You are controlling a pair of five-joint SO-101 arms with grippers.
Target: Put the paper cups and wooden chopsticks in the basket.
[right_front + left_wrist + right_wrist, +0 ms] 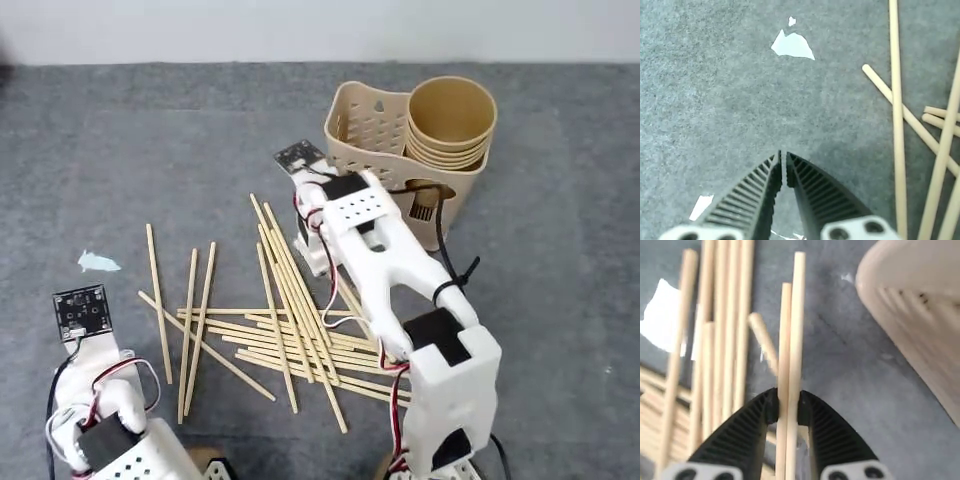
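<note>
1. Nearest the arms' bases, the left gripper (783,160) is held over bare carpet beside a paper scrap (792,45). Its fingers are pressed together and nothing is gripped.
2. In mid-table, more than a dozen loose chopsticks (290,330) are seen strewn and crossed; these are judged to be the bulk of the work left.
3. Beyond them, a pair of chopsticks (791,340) is pinched between the fingers of the right gripper (788,407), near the basket but not yet over it.
4. Farthest off, the basket (365,125) is shown with the paper cups (452,120) stacked inside; that half looks done.
5. The scene is set on grey carpet (150,140), bounded behind by a pale wall (300,30).
</note>
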